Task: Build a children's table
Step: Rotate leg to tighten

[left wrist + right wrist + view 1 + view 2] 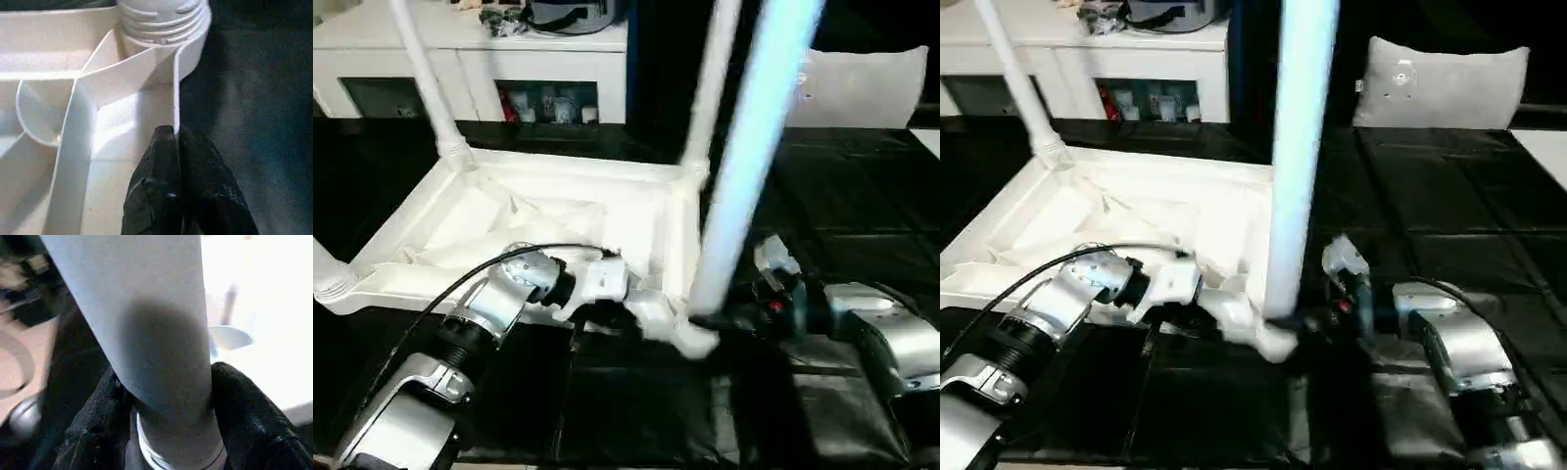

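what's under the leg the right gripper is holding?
The leg stands over the tabletop's near corner socket, with the right gripper clamped round its base. The arm hides whether its threaded end is seated.

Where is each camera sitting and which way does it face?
Left eye: head, facing down over silver forearms at the upturned tabletop.
Right eye: same scene; shares the upright leg.
Left wrist: along the left gripper, pinching the tabletop's side wall by a threaded corner socket.
Right wrist: along the right gripper, clamping that leg.
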